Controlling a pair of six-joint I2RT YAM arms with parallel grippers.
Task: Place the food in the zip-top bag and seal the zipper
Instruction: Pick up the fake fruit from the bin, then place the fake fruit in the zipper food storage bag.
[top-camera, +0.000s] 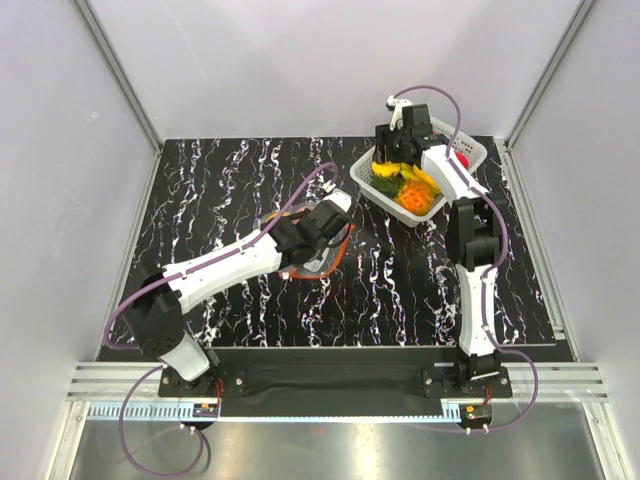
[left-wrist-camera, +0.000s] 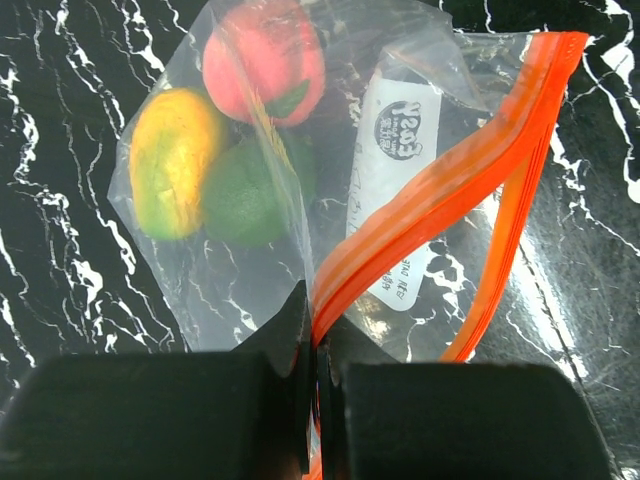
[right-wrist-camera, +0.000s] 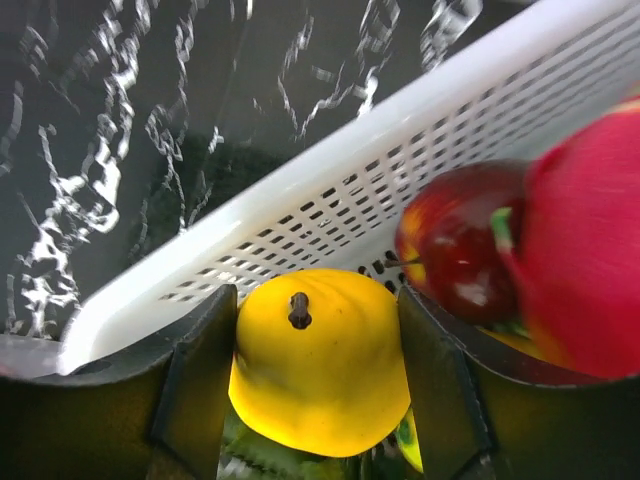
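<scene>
The zip-top bag (left-wrist-camera: 250, 290) lies on the black marbled table (top-camera: 220, 180), with a red-pink fruit (left-wrist-camera: 262, 60), a yellow-orange one (left-wrist-camera: 172, 160) and a green one (left-wrist-camera: 245, 195) inside. My left gripper (left-wrist-camera: 318, 345) is shut on the orange zipper (left-wrist-camera: 450, 185) at the mouth's near end; the mouth gapes further along. In the top view this gripper (top-camera: 318, 232) sits over the bag (top-camera: 330, 258) at mid-table. My right gripper (right-wrist-camera: 315, 300) reaches into the white basket (right-wrist-camera: 330, 200), its fingers pressed on both sides of a yellow fruit (right-wrist-camera: 320, 370).
The basket (top-camera: 470, 152) stands at the back right, holding an orange fruit (top-camera: 412, 197) and more food. A dark red apple (right-wrist-camera: 455, 250) and a large red piece (right-wrist-camera: 590, 250) lie right beside the right finger. Grey walls enclose the table.
</scene>
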